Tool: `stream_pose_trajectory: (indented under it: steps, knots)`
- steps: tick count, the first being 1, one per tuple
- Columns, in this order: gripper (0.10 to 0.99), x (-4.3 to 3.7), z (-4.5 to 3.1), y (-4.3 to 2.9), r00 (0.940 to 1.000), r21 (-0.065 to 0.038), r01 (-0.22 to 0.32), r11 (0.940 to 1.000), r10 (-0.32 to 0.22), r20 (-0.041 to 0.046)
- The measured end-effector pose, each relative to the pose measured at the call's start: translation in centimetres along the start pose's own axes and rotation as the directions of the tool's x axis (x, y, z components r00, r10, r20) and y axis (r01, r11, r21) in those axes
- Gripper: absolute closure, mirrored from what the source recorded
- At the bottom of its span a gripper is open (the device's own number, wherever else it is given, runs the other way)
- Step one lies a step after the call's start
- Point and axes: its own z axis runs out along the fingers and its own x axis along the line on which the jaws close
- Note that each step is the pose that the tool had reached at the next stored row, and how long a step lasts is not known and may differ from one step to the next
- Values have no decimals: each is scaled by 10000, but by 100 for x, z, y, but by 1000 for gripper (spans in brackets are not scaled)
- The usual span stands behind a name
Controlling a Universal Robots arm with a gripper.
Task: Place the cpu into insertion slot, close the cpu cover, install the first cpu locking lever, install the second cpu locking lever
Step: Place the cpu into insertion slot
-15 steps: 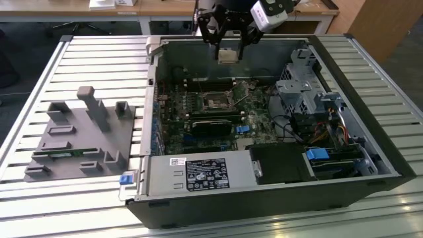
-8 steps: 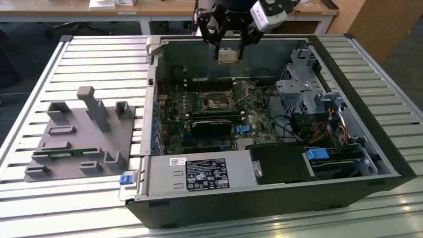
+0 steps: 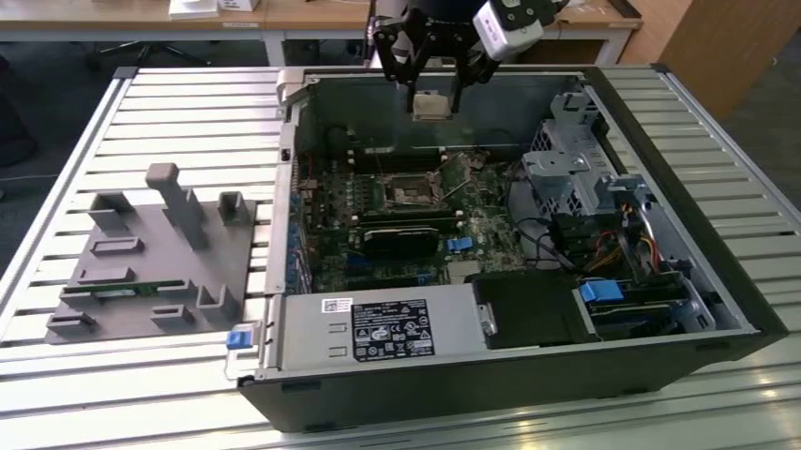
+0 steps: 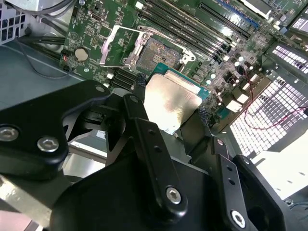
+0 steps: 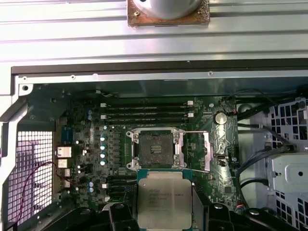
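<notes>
Slatted metal tops the desk [image 3: 163, 103], where an open computer case [image 3: 501, 384] lies on its side, with a grey plastic fixture [image 3: 150, 253] beside it on the exterior view's left. 1 claw [image 3: 434, 101] hangs over the case, its 2 fingers [image 4: 139, 113] clamped on opposite edges of the cpu [image 4: 171, 101], whose metal face shows in both wrist views. On the green motherboard [image 5: 82, 144] the insertion slot [image 5: 155, 148] lies bare, and the cpu cover [image 4: 109, 48] stands tilted up beside it. The cpu is held above the board, apart from the socket.
</notes>
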Motion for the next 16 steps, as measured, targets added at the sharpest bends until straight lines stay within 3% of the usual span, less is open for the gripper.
stream_pose_trajectory:
  steps: [16]
  knots:
    - [545,1,0,0,9999,-3,-155,9999,155,14]
